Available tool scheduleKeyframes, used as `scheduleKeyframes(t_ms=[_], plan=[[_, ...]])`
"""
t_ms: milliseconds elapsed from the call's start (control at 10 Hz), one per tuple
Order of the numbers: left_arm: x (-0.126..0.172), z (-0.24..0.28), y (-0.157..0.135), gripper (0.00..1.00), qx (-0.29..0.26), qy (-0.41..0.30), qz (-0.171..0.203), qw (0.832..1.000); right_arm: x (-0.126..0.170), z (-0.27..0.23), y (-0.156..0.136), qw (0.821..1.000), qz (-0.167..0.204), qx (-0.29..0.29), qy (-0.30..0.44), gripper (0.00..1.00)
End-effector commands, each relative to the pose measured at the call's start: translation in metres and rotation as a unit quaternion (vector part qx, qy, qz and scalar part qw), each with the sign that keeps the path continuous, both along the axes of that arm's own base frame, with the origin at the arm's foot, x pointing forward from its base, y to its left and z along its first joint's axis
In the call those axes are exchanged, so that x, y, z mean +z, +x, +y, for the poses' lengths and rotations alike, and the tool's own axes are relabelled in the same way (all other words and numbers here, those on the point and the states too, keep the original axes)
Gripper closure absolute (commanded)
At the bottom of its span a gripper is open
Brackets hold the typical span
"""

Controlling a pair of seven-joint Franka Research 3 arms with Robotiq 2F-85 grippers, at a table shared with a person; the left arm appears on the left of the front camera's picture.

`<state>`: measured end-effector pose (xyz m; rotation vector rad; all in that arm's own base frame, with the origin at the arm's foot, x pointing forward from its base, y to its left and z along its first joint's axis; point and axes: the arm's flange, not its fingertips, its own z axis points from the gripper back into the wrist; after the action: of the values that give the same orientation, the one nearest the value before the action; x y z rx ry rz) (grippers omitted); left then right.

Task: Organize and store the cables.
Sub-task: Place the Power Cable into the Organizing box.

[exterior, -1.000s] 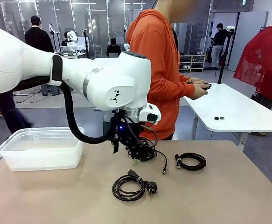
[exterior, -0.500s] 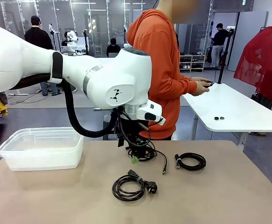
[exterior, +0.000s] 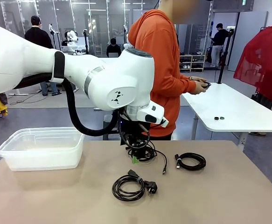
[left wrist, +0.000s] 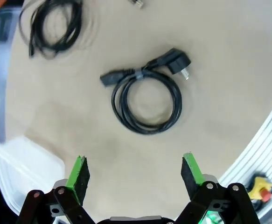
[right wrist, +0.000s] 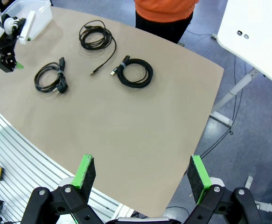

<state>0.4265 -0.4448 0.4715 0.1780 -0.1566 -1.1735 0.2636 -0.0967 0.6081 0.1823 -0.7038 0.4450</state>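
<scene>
Black cables (exterior: 136, 178) are showing dark against the tan counter (exterior: 229, 196), the tub (exterior: 42, 148) is looking milky-white (pads (left wrist: 78, 173) glowing bright green).

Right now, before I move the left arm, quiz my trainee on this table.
1. How many cables lie on the table?
2. True or false: the left gripper is shut on a cable.
3. Which one ends in a power plug? A. the near cable B. the farthest one C. the rightmost one

Key: 1. Three. 2. False: it is open and holds nothing. 3. A.
</scene>
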Motion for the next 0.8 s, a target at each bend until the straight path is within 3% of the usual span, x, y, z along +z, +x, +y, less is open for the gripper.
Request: scheduleKeyframes(t_ms=[0, 100, 300, 500, 700], plan=[[-0.019, -0.001, 0.014, 0.00, -0.062, -0.018, 0.023, 0.998, 0.001, 0.001, 0.001, 1.000, 0.001, 0.000, -0.002, 0.00], [-0.024, -0.006, 0.018, 0.00, -0.065, -0.012, 0.032, 0.997, 0.001, 0.001, 0.001, 1.000, 0.001, 0.000, -0.002, 0.00], [-0.030, -0.006, 0.018, 0.00, -0.155, 0.001, 0.079, 0.985, 0.001, 0.001, 0.001, 1.000, 0.001, 0.000, -0.002, 0.00], [-0.041, -0.007, 0.018, 0.00, -0.200, 0.013, 0.065, 0.978, 0.001, 0.001, 0.001, 1.000, 0.001, 0.000, -0.002, 0.00], [-0.051, -0.007, 0.023, 0.00, -0.207, 0.002, 0.068, 0.976, 0.001, 0.001, 0.001, 1.000, 0.001, 0.000, -0.002, 0.00]])
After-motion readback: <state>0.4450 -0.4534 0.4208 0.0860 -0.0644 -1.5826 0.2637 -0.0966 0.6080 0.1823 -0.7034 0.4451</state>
